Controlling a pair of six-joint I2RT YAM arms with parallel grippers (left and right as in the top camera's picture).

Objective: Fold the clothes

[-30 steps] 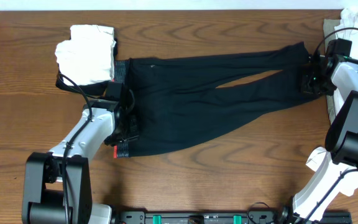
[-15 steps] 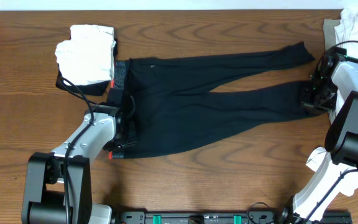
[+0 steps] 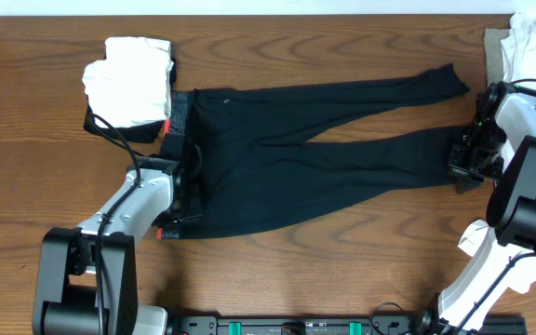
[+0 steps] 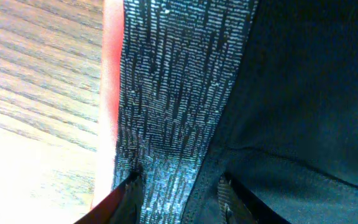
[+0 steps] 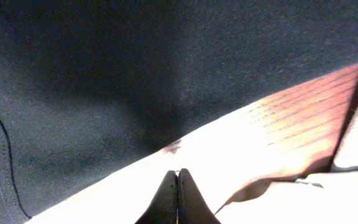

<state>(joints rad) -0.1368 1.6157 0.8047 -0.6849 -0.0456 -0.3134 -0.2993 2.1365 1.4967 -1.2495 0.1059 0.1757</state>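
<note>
Black leggings (image 3: 305, 149) spread across desk (image 3: 324, 261), left pincer (image 4: 178, 194) part-spread over grey waistband (image 4: 166, 93), right pincer (image 5: 178, 196) pressed together at ankle end, holding nothing visible

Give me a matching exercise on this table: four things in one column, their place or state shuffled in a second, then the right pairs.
1. black leggings
2. white folded garment
3. waistband
4. right end effector

A. shut, at the cuff end
B. grey, edged in red
C. spread flat across the table's middle
D. far left of the table, beside the waistband

Pairs: 1-C, 2-D, 3-B, 4-A
</note>
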